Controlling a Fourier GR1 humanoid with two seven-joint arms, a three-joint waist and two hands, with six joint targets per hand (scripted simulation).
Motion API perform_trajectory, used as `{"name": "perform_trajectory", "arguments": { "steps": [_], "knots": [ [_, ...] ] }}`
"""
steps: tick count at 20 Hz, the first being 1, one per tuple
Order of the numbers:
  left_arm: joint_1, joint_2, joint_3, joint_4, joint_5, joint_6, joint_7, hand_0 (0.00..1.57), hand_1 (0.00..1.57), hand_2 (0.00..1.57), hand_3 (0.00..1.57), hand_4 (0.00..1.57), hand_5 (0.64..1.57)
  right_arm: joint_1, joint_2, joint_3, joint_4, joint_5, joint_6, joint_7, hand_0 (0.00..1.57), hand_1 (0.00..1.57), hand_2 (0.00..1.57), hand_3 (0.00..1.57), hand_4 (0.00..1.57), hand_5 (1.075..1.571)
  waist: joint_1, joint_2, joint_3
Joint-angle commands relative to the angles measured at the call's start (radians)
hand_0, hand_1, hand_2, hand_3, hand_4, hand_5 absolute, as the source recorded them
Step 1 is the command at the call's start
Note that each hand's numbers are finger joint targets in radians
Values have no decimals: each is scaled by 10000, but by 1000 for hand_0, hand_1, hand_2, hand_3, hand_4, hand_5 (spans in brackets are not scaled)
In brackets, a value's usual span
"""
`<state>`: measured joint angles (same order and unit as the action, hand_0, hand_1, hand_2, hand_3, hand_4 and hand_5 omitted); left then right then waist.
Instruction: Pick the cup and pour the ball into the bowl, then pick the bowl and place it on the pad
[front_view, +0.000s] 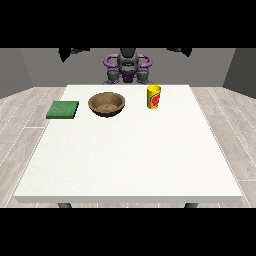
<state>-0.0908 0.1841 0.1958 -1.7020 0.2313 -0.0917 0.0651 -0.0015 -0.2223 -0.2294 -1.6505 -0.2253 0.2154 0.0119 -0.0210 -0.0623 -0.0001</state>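
A yellow cup (154, 96) with a red label stands upright on the white tabletop (130, 155), just to the view's right of a brown wooden bowl (106, 104), at the far side near the robot (127, 66). A green pad (63, 109) lies flat to the view's left of the bowl, apart from it. The robot sits behind the tabletop; neither hand can be made out, so their state cannot be told. No ball is visible; it may sit inside the cup. By the look of it, nothing is done: both steps remain, the pour into the bowl, then the bowl's move onto the pad.
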Motion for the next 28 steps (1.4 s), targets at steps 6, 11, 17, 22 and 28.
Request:
{"name": "perform_trajectory", "arguments": {
  "steps": [6,11,17,22,28],
  "knots": [
    [52,-656,-153,2019,-889,-193,-3063,0,0,0,0,0,1524,-268,419,324,587,585,34,-1140,0,0,0,0,0,1570,-207,1205,-1],
    [-693,-1078,-20,3926,-1609,539,-5020,0,0,0,0,0,1518,-761,51,182,715,398,490,-1454,0,0,0,0,0,1571,-750,1961,-3],
    [-1167,-1383,13,5825,-1954,810,-7154,0,0,0,0,0,1528,-1111,-127,-239,1534,407,710,-2588,0,0,0,0,0,1570,-809,2770,-3],
    [-2113,-1046,322,7779,-2012,968,-7875,0,0,0,0,0,1517,-1058,-282,-441,2243,225,1193,-2981,0,0,0,0,0,1570,-872,2621,-1],
    [-3061,-1287,478,10043,-2227,1595,-9380,0,0,0,0,0,1520,-1466,-313,-238,1712,211,988,-2200,0,0,0,0,0,1571,-1153,2800,-6]
  ]
}}
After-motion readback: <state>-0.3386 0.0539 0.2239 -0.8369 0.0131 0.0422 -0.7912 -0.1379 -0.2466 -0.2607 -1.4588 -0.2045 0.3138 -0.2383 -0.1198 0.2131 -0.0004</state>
